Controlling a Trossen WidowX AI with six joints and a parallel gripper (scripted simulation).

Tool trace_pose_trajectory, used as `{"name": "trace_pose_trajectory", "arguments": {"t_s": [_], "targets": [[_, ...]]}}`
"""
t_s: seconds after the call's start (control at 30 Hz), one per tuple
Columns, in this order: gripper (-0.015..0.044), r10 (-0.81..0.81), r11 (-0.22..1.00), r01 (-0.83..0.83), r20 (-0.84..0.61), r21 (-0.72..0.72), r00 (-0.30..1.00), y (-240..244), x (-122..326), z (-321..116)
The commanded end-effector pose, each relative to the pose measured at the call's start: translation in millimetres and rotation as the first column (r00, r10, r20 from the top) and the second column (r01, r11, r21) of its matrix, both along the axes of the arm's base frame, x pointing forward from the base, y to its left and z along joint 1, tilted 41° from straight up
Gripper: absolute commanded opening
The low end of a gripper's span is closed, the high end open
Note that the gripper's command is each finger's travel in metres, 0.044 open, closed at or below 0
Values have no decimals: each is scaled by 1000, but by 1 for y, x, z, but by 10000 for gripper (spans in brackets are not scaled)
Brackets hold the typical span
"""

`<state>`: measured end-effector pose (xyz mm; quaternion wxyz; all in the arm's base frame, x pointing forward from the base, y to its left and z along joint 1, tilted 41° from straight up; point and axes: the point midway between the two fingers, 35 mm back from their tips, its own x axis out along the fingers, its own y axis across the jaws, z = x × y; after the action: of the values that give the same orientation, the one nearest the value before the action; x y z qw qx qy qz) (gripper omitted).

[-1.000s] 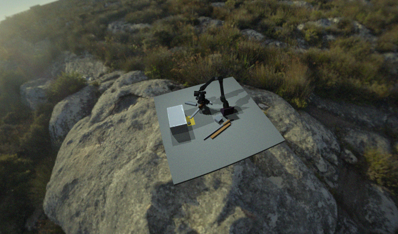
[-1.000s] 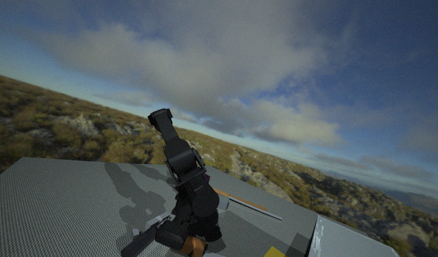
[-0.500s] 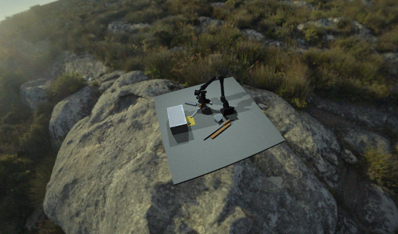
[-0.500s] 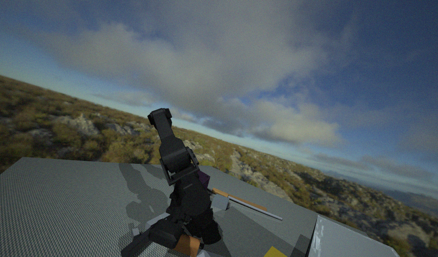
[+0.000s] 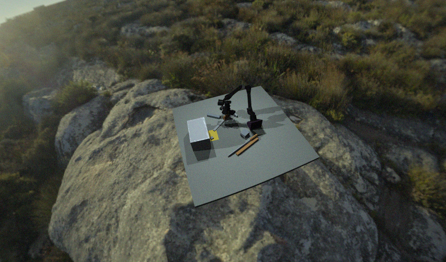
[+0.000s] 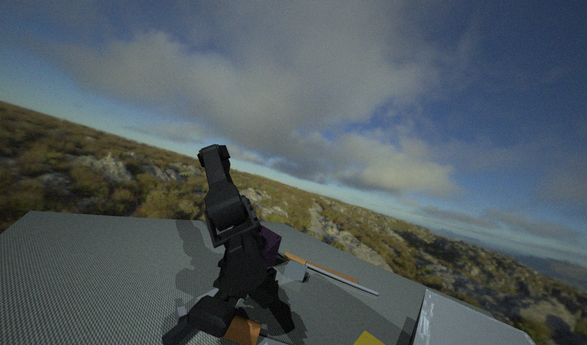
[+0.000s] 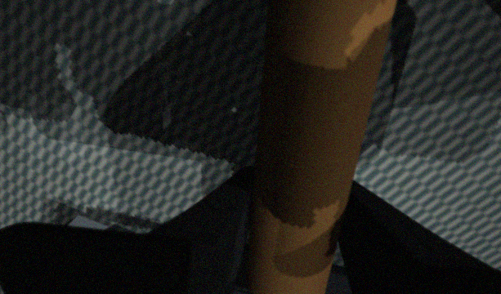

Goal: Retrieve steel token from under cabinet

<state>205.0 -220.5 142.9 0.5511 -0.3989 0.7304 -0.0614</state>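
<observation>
My gripper (image 5: 226,116) (image 7: 293,181) is shut on the orange handle of a tool (image 5: 219,125) (image 6: 242,330) (image 7: 315,122). The tool's thin grey shaft slants down toward the cabinet, its far end by the yellow marked area's upper edge in the top view. The cabinet (image 5: 198,129) (image 6: 467,324) is a pale-topped box with a dark side. The yellow marked area (image 5: 215,133) (image 6: 366,339) lies in front of it. A small dark grey piece (image 5: 212,137) lies on the marked area close to the cabinet, apart from the tool's end; it may be the token, too small to tell. The vent slots are not visible.
A rod (image 5: 239,148) (image 6: 342,279) with an orange handle lies beside an orange bar (image 5: 247,146). A grey block (image 5: 245,133) (image 6: 294,270) lies near the purple arm base (image 5: 254,123) (image 6: 270,246). A grey bar (image 5: 213,115) lies beyond the cabinet, near the gripper.
</observation>
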Motion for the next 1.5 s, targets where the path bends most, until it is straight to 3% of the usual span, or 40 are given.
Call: {"name": "trace_pose_trajectory", "arguments": {"t_s": [0.0, 1.47], "targets": [[0, 0, 1000, 0, 8, -10, 1000, -6, -1, 8], [0, 0, 1000, 0, 9, -7, 1000, 11, 41, -11]]}}
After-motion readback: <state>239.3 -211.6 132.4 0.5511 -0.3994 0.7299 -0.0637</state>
